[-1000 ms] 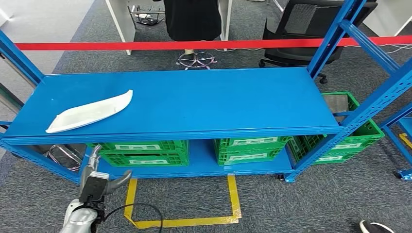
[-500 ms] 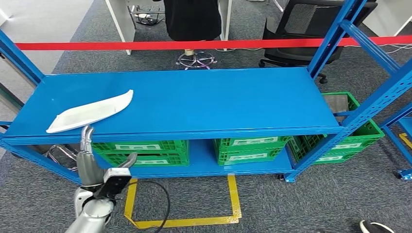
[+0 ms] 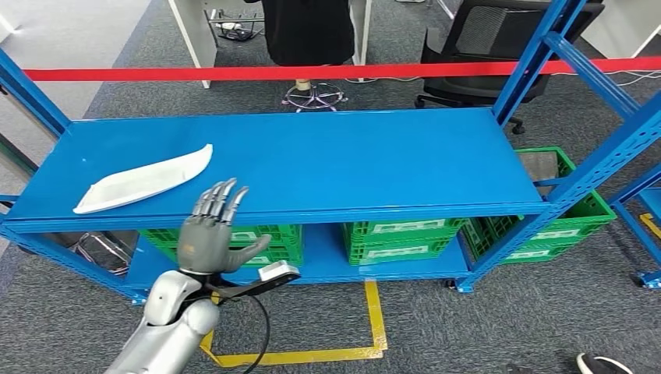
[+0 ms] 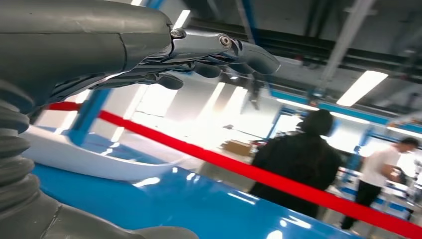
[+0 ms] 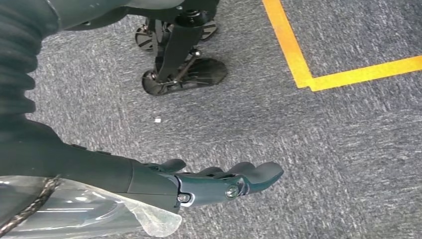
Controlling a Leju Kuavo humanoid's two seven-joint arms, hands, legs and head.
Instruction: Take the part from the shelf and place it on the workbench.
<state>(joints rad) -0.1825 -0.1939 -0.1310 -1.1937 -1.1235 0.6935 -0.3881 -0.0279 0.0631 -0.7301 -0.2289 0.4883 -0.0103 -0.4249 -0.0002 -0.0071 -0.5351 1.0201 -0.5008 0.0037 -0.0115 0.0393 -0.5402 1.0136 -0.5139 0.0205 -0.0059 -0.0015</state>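
A long white curved part point(image 3: 146, 179) lies flat on the left of the blue shelf top point(image 3: 351, 156). In the left wrist view the white part point(image 4: 84, 159) shows close beyond the fingers. My left hand point(image 3: 209, 232) is raised in front of the shelf's front edge, just right of the part, with fingers spread and nothing in it. My right hand point(image 5: 219, 181) hangs over grey carpet, fingers loosely extended and holding nothing.
Green crates point(image 3: 234, 241) fill the lower shelf, more point(image 3: 561, 218) stand at the right. Blue uprights point(image 3: 538, 54) frame the shelf. A red barrier tape point(image 3: 335, 72) runs behind it, with an office chair point(image 3: 483, 39) and a person point(image 4: 293, 169) beyond. Yellow floor tape point(image 3: 374, 327) marks the carpet.
My left hand has risen from below the shelf edge up to its level and moved right, turning and spreading its fingers. The white part has not moved.
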